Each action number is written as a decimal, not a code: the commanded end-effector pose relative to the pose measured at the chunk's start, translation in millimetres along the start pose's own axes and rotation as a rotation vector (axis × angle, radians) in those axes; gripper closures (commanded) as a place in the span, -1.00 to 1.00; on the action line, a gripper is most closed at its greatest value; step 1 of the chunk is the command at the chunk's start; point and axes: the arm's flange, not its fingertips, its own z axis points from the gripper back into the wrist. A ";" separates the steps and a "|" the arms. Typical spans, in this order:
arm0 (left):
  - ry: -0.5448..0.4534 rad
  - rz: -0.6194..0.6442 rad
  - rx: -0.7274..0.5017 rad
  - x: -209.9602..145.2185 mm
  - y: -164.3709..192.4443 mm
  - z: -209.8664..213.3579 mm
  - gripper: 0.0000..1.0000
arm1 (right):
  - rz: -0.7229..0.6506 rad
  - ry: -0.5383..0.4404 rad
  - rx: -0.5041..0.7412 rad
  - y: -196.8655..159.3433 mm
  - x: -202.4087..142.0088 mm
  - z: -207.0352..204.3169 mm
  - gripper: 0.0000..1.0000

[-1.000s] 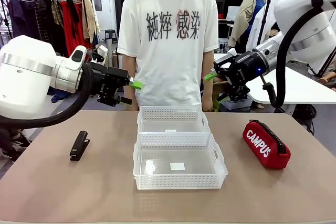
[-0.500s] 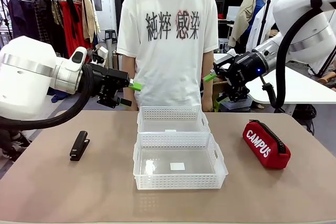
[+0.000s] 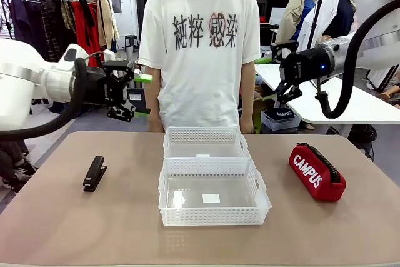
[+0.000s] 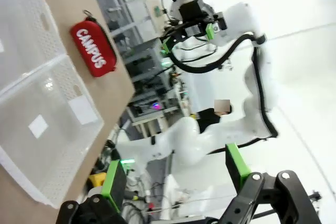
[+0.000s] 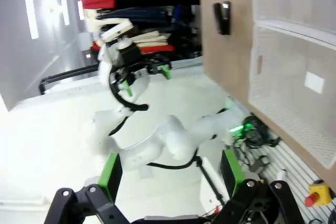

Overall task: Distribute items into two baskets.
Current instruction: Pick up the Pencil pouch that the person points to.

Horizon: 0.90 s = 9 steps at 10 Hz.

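Observation:
The black stapler point(image 3: 95, 172) lies on the table's left side, and the red CAMPUS pouch point(image 3: 316, 172) lies on its right. Two white lattice baskets stand end to end in the middle, the near one point(image 3: 212, 216) in front of the far one point(image 3: 203, 134); both hold nothing. My left gripper point(image 3: 144, 95) hovers open high above the left rear of the table. High at the right rear, my right gripper point(image 3: 270, 79) is open too. The left wrist view shows the pouch point(image 4: 94, 52) beyond open fingers point(image 4: 115, 178). The stapler point(image 5: 222, 18) appears in the right wrist view.
A person in a white T-shirt point(image 3: 200, 42) stands at the far edge behind the baskets, arms down. A clothes rack point(image 3: 56, 10) is at the back left and a white table point(image 3: 350, 107) at the back right. Bare tabletop point(image 3: 75, 229) surrounds the baskets.
Both arms have drawn back from the middle and risen: the left gripper moved left, the right gripper moved right. Both wrists rolled. Nothing on the table moved.

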 end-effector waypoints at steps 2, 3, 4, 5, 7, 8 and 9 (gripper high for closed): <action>-0.020 0.061 -0.045 14.8 -11.9 14.0 -1.00 | 0.092 -0.005 0.130 11.7 3.2 16.8 -1.00; -0.034 0.057 -0.049 19.2 -14.5 18.5 -1.00 | 0.095 -0.003 0.173 13.6 3.9 22.6 -1.00; -0.035 0.064 -0.068 22.9 -17.3 22.2 -1.00 | 0.089 -0.009 0.190 12.1 7.4 28.2 -1.00; -0.046 0.066 -0.067 26.2 -18.3 25.8 -1.00 | 0.092 -0.012 0.201 9.8 11.6 32.1 -1.00; -0.056 0.080 -0.098 31.1 -21.4 34.4 -1.00 | 0.106 0.034 0.229 4.1 18.9 43.7 -1.00; -0.052 0.081 -0.109 33.2 -23.6 36.3 -1.00 | 0.116 0.046 0.236 0.3 22.2 48.1 -1.00; -0.054 0.088 -0.107 34.4 -24.0 36.0 -1.00 | 0.111 0.058 0.232 -3.4 22.9 52.0 -1.00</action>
